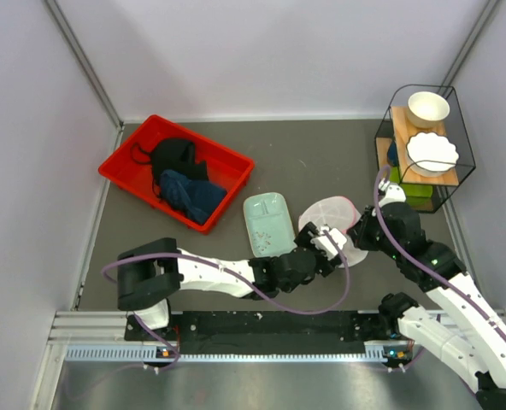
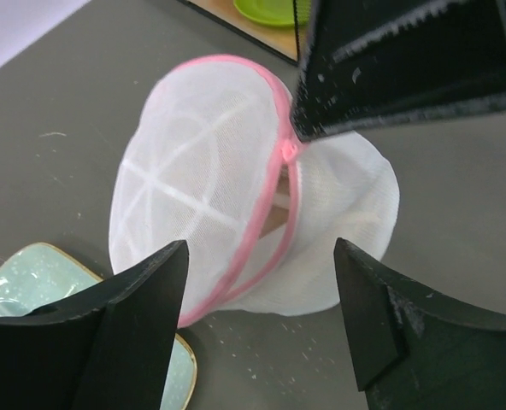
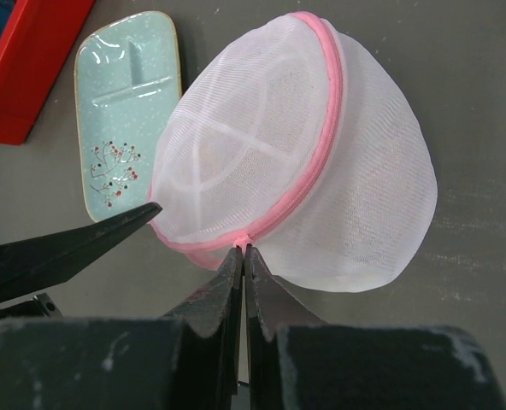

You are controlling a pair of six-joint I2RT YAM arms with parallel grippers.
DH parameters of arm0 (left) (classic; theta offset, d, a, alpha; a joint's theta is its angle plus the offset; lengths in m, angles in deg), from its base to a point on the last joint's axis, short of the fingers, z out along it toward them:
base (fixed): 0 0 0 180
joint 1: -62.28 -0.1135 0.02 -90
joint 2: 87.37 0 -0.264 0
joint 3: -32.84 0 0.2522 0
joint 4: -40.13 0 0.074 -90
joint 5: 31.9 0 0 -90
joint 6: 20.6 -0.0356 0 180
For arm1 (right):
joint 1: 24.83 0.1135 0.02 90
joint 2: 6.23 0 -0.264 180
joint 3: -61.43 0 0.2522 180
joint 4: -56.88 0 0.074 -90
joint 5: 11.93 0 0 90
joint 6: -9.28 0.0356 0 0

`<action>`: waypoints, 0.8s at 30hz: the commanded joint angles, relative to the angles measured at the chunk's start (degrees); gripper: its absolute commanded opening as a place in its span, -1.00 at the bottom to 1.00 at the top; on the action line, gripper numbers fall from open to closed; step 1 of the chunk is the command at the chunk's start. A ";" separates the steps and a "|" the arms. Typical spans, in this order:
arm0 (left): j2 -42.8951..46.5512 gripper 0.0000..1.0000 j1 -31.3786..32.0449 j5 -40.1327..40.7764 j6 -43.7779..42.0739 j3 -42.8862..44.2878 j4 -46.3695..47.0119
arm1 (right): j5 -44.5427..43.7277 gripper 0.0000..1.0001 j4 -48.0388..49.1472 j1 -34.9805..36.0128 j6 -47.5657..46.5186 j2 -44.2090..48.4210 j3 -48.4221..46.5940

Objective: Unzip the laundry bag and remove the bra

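Note:
The laundry bag (image 1: 327,215) is a white mesh drum with pink trim, held up over the grey table right of the mint tray. It fills the left wrist view (image 2: 210,188) and the right wrist view (image 3: 321,162). My right gripper (image 3: 243,249) is shut on the pink zipper pull (image 3: 242,241) at the bag's near edge; it shows in the top view (image 1: 355,231). In the left wrist view the zipper stands partly apart, with a peach-tan patch (image 2: 279,209) in the gap; I cannot tell if it is the bra. My left gripper (image 2: 260,256) is open just short of the bag (image 1: 328,242).
The mint tray (image 1: 267,224) lies left of the bag, close to my left gripper. A red bin (image 1: 120,166) at the back left holds a black garment (image 1: 174,158) and a dark blue cloth (image 1: 189,196). A wire shelf (image 1: 424,145) with white bowls stands at the back right.

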 commanded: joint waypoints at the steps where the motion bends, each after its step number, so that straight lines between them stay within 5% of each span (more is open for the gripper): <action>1: -1.20 0.43 0.14 4.94 -0.48 3.61 5.67 | 0.43 -1.00 1.66 -0.20 -0.69 0.30 -2.92; 13: -4.02 0.29 0.14 2.92 -0.83 5.02 6.46 | 0.79 -1.00 1.57 -0.82 -0.77 0.56 -2.74; 15: -4.19 0.05 0.14 3.62 -2.06 5.02 6.46 | 0.96 -1.00 1.57 -0.91 -0.69 0.39 -2.66; 19: -3.50 -1.00 0.05 3.37 -2.94 4.14 6.28 | 1.66 -1.00 1.57 -1.26 -0.60 0.39 -2.75; 24: 1.16 -1.00 -0.82 -0.76 -1.54 -1.83 10.41 | 1.58 -1.00 1.83 -2.40 -0.95 0.04 -2.48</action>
